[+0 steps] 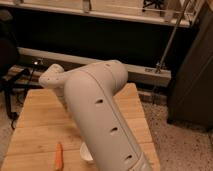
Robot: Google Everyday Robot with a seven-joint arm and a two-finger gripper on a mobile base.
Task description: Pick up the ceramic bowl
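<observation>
The ceramic bowl is hidden behind my white arm [100, 120], which stretches from the bottom right up over the middle of the wooden table [35, 120]. The arm's wrist end [52, 80] is over the table's far left part. My gripper is hidden behind the arm, so it does not show. A white cup [86, 153] peeks out from under the arm near the table's front edge.
A small orange stick-shaped object [59, 156] lies on the table at the front left, beside the cup. A dark chair [7, 60] stands to the left. A low ledge [145, 70] and a slanted metal pole [172, 37] stand behind the table. Speckled floor [180, 145] lies to the right.
</observation>
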